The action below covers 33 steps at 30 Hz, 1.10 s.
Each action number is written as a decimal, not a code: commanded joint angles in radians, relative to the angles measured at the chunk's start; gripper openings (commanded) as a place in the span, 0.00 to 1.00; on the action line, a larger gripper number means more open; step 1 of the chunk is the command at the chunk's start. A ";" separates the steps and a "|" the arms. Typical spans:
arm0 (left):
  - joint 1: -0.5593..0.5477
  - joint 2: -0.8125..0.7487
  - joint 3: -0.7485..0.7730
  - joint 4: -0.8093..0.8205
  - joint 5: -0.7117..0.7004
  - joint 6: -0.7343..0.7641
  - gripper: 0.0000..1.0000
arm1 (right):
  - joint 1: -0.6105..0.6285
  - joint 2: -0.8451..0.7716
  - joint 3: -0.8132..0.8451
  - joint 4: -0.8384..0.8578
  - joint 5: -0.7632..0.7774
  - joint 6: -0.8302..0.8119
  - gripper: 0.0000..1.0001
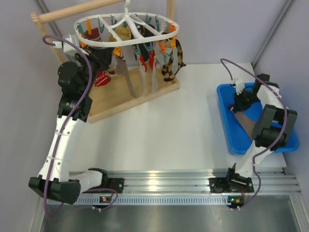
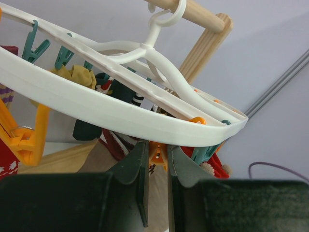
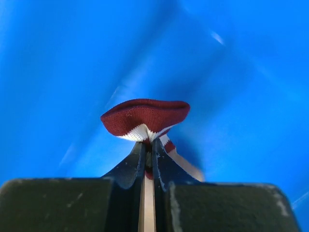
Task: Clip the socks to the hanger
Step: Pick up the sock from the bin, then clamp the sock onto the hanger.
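Observation:
The white oval hanger [image 1: 126,29] with orange and teal pegs hangs from a wooden rod at the back left; several socks [image 1: 145,67] dangle from it. It fills the left wrist view [image 2: 120,111]. My left gripper [image 1: 108,55] is raised under the ring's left side. In its wrist view the left gripper [image 2: 158,152] has its jaws closed narrowly on an orange peg [image 2: 158,157]. My right gripper [image 1: 239,102] is down in the blue bin. In its wrist view the right gripper [image 3: 149,147] is shut on a sock's dark red, white-striped cuff [image 3: 145,116]. The sock's brownish body [image 1: 247,123] lies in the bin.
The light wooden frame's base [image 1: 135,96] stands on the white table under the hanger, with its post [image 2: 205,48] behind the ring. The blue bin [image 1: 223,116] sits at the right edge. An aluminium rail [image 1: 159,181] runs along the near edge.

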 commanded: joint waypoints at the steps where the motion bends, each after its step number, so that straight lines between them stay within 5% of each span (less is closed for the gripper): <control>1: -0.002 -0.001 -0.014 0.040 -0.004 0.001 0.00 | 0.027 -0.255 0.138 -0.134 -0.313 0.046 0.00; 7: -0.002 0.003 -0.007 0.042 0.007 0.000 0.00 | 0.285 -0.436 0.272 -0.132 -0.559 0.269 0.00; 11: -0.002 -0.001 -0.011 0.048 0.024 0.000 0.00 | 0.563 -0.510 0.234 0.248 -0.556 0.570 0.00; 17: -0.001 -0.012 -0.018 0.062 0.080 0.000 0.00 | 0.834 -0.469 0.267 0.548 -0.495 0.822 0.00; 23: -0.001 -0.030 -0.021 0.057 0.143 0.001 0.00 | 0.998 -0.305 0.445 0.634 -0.369 0.842 0.00; 33: 0.001 -0.035 -0.022 0.053 0.165 0.000 0.00 | 1.049 -0.093 0.654 0.706 -0.163 0.827 0.00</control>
